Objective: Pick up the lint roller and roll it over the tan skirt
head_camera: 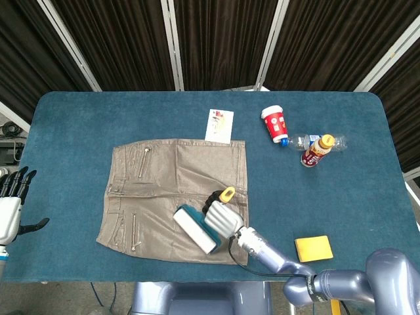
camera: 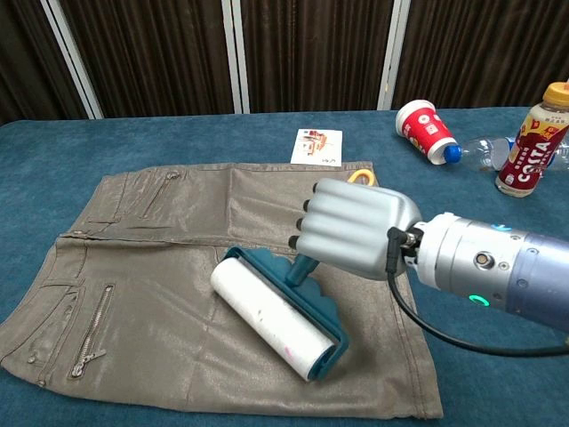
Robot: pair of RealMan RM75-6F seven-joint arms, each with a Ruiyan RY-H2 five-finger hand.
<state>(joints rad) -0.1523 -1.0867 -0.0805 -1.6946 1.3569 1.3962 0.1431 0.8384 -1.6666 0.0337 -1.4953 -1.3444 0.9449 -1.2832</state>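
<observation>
One lint roller (camera: 277,324) lies with its white drum pressed on the lower right part of the tan skirt (camera: 160,267), which is spread flat on the table (head_camera: 341,197). The drum's long axis runs diagonally, from upper left to lower right in the chest view, and its teal frame cups the side facing the right hand (camera: 356,233). That hand is wrapped around the roller's handle, fingers curled tight over it, with the yellow handle end (camera: 358,177) poking out past the knuckles. So the drum sits below and to the left of the hand, and a stroke would most likely run across the drum's axis, towards the bare cloth on the left or back towards the skirt's right edge.

In the head view the left hand (head_camera: 10,207) hangs well off to the table's left edge, fingers spread and holding nothing, far from the skirt; the right hand is plainly the working one.

Further out, a small card (head_camera: 219,125) touches the skirt's top edge. A red cup (head_camera: 274,124), a clear bottle (head_camera: 298,140) and a drink bottle (head_camera: 317,150) cluster at upper right, and a yellow sponge (head_camera: 313,249) lies near the right forearm.
</observation>
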